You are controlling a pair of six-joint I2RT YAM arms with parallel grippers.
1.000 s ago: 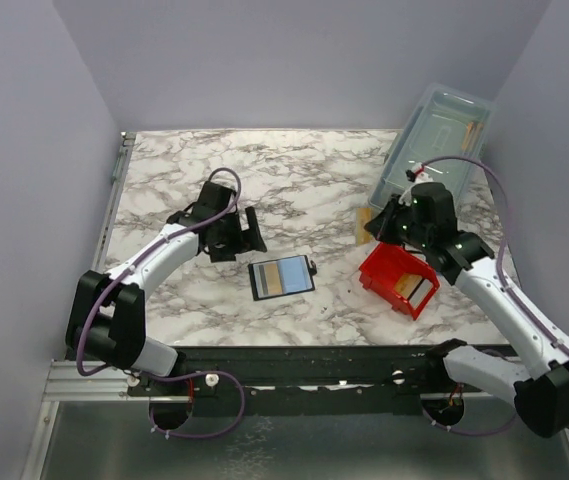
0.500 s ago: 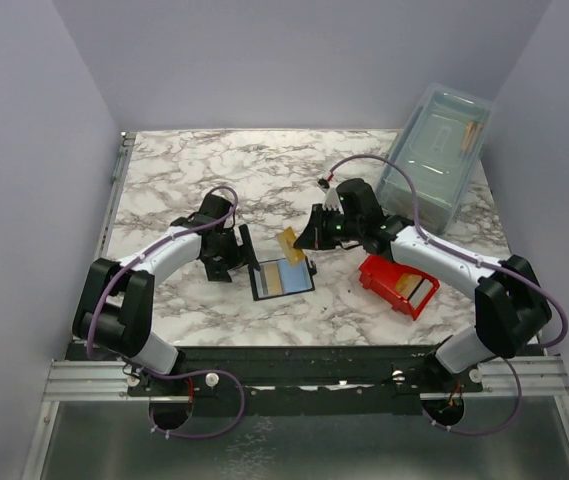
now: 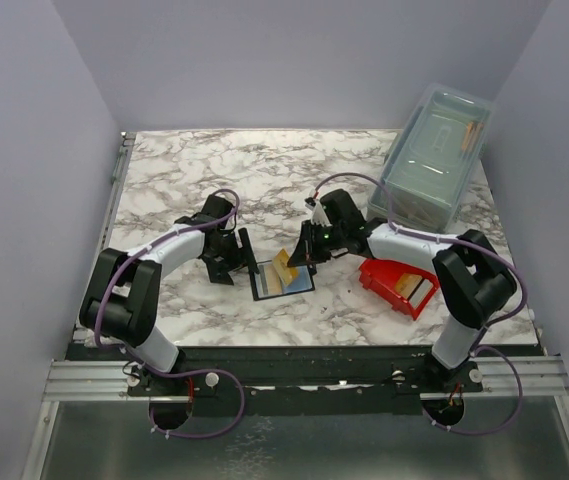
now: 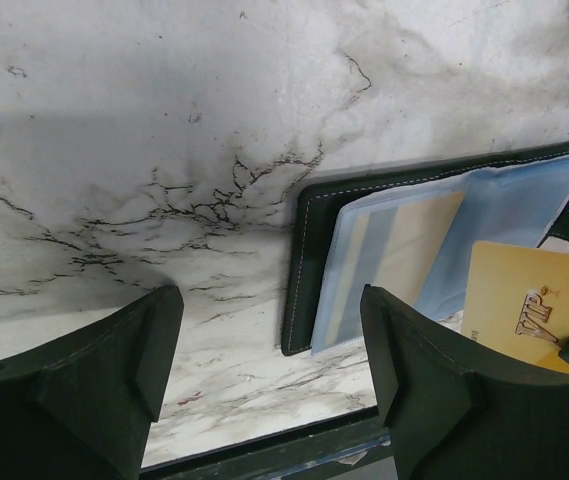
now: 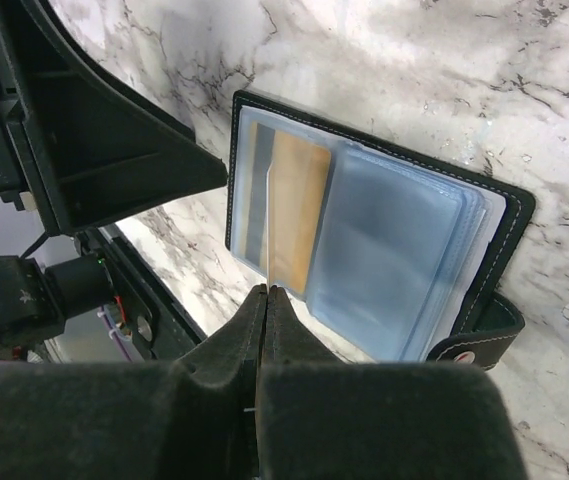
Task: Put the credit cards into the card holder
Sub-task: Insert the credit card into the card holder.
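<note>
Marbled table (image 3: 164, 170) boxed in by pale lilac walls. At far right, clear lidded box (image 3: 434, 150); nearer the front edge, red bin (image 3: 396, 283). Near the middle, card holder (image 3: 282, 282) lying open and flat, pale blue sleeves up, with one orange-gold card (image 5: 299, 210) already tucked into a sleeve. Tilted above the holder, second credit card (image 4: 524, 300), pinched between the clenched fingers of the right gripper (image 5: 267, 292). Low beside the holder's left edge, left gripper (image 4: 269, 340) with fingers spread wide, grasping nothing.

Judged step: feeding the held card into a sleeve. Next: line up the card's leading edge with a sleeve mouth, slide in at a shallow angle, perhaps steady the holder with the left fingers against skidding, and only then let go.
</note>
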